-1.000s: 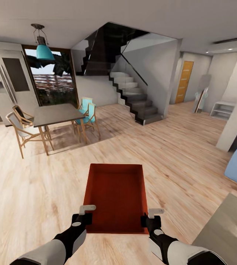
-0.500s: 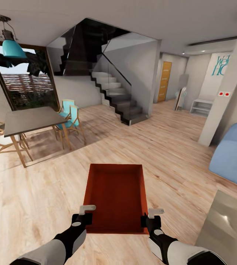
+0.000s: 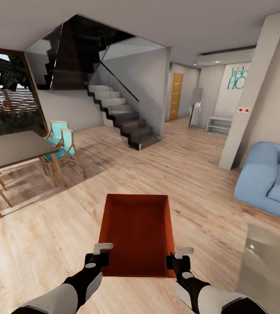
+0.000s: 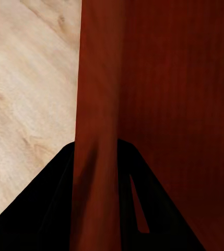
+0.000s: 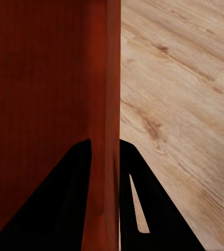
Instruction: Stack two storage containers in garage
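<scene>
One orange-red storage container (image 3: 136, 231) hangs over the light wood plank floor of the living room, open side up and empty. My left gripper (image 3: 99, 258) is shut on its left wall near the closest corner. My right gripper (image 3: 179, 260) is shut on its right wall at the matching spot. In the left wrist view the black fingers (image 4: 49, 209) of that gripper (image 4: 96, 178) pinch the thin red wall (image 4: 96, 104). The right wrist view has the same grip: that gripper (image 5: 104, 178) clamps the container wall (image 5: 104, 94), with wood planks beyond.
A dining table (image 3: 9, 148) with wooden chairs (image 3: 63, 146) stands at the left. A dark staircase (image 3: 122, 115) rises ahead. Beside it a hallway leads to a wooden door (image 3: 176, 96). A blue sofa (image 3: 270, 179) and pillar (image 3: 248, 96) are at right, a grey tabletop (image 3: 266, 270) near right.
The whole view has swung to the right: table and lamp slid left, sofa came further into view. Container and both grippers hold the same place in front of me.
</scene>
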Available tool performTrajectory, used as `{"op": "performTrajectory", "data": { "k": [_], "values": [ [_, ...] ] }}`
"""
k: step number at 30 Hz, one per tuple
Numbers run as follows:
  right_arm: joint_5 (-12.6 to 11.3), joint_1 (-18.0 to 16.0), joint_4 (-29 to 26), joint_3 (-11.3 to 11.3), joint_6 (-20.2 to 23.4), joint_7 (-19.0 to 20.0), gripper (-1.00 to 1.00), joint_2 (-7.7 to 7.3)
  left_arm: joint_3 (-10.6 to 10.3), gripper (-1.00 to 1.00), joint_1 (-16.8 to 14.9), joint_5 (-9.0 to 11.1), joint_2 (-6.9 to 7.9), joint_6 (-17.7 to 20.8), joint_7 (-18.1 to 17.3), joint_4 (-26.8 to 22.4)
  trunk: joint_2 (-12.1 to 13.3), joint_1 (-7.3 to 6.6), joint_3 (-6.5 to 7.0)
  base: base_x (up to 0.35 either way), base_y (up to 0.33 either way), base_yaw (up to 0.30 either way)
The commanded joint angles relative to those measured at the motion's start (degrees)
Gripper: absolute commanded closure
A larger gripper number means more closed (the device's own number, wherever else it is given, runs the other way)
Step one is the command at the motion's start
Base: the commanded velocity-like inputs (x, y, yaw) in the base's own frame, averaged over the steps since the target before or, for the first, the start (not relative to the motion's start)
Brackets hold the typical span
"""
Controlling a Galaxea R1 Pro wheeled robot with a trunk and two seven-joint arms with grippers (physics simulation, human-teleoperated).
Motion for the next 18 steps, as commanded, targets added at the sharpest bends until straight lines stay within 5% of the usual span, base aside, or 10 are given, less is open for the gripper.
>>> {"op": "performTrajectory", "data": {
  "k": [1,18],
  "values": [
    [1.58,-0.05,-0.03,-2.29,0.09,0.18,1.00,-0.78,2.17,1.00,-0.09,4.77,1.67,0.07,0.44,-0.13,-0.05,0.04,-0.07,0.312,0.191,-0.060],
    [1.49,-0.05,0.00,-2.38,0.14,0.17,1.00,-0.78,2.17,1.00,-0.09,4.77,1.67,0.07,0.45,-0.12,-0.05,0.04,-0.07,0.311,0.192,-0.006]
  ]
}}
